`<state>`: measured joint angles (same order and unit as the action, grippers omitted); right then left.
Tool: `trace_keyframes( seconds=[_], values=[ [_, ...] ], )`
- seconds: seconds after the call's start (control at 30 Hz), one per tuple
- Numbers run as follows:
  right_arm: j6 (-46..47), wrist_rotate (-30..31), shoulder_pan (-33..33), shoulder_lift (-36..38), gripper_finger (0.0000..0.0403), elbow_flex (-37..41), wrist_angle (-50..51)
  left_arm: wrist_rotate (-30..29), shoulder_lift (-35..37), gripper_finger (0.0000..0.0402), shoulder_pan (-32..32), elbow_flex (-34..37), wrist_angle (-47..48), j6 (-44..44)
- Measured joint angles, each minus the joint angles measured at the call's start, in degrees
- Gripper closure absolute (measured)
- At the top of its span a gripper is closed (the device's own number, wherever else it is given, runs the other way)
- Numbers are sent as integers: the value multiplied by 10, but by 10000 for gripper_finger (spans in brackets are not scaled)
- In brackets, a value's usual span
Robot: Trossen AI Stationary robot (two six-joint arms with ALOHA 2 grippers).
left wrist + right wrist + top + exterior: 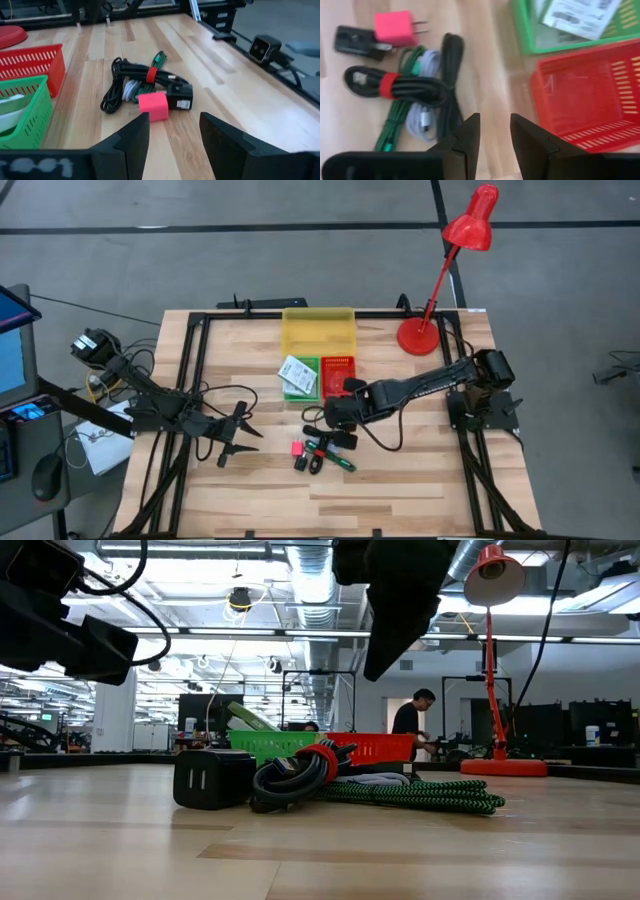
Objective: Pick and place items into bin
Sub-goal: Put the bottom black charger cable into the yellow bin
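The right claw (494, 131) is hovering narrowly open just above the cable bundle (415, 90), with the red basket (590, 90) beside it. The cables are looking light and floppy; the red strap is offering the firmest hold. Farther off, the left claw (172, 131) is waiting partly open, facing the pink charger (153, 106). The right wrist view is showing the white packet (580, 17) in the green basket (525, 35).

Right gripper (494, 131): being held open above the table.
Pink charger (394, 27): lying beside bundled cables (405, 87).
Red basket (585, 92): sitting against green basket (527, 42).

Bright, even overhead light; soft shadows; right wrist view motion-blurred; low view foreground arm silhouetted.
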<state>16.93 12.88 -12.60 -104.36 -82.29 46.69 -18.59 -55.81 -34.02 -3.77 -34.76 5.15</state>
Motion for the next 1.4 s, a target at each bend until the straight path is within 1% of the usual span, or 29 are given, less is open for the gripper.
trace_keyframes(
  seconds=[0.1, 0.27, 0.5, 0.73, 0.97, 1.2, 1.4],
  values=[
    [0, 0, -10, 0, 301, 8, -11, 0, 0, 235, 0, 0, 21, 4],
    [3, -15, -20, 0, 301, 46, -60, 0, 0, 235, 0, 0, 20, 17],
    [55, -25, -23, 0, 301, 97, -105, 0, 0, 235, 0, 0, 19, 17],
    [51, -29, -34, 0, 301, 125, -171, 0, 0, 235, 0, 0, 19, 17],
    [5, -27, -41, 0, 301, 127, -178, 0, 0, 235, 0, 0, 19, 17],
    [-113, -27, -47, 0, 301, 127, -197, 0, 0, 235, 0, 0, 18, 17],
    [-179, -27, -46, 0, 301, 127, -207, -6, 0, 235, 0, 0, 18, 17]
  ],
)
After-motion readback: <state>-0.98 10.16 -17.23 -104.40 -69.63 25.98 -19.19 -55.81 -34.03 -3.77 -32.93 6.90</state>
